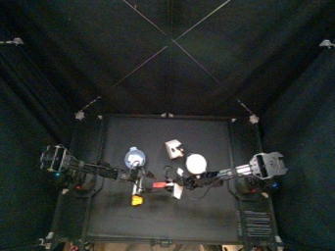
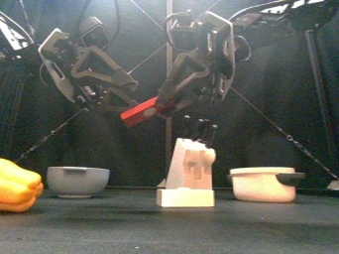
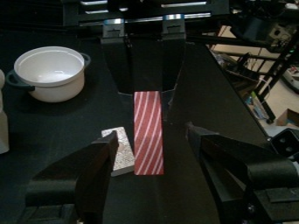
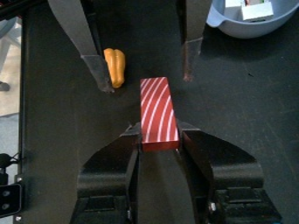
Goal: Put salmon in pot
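The salmon (image 4: 158, 107) is a red strip with pale stripes, held in the air above the table. My right gripper (image 4: 159, 136) is shut on one end of it. My left gripper (image 3: 152, 150) faces it with its jaws open on either side of the other end (image 3: 146, 131), not touching. In the front view the salmon (image 2: 143, 109) hangs tilted between the two arms. The white pot (image 2: 265, 184) stands on the table to the right, also in the top view, but at the left in the left wrist view (image 3: 49, 72).
A bluish-grey bowl (image 2: 77, 181) stands at the left, and a pinkish-white block (image 2: 185, 174) with dark handles in the middle. A yellow piece (image 2: 16, 186) lies at the front left. A pale flat piece (image 3: 117, 149) lies under the grippers.
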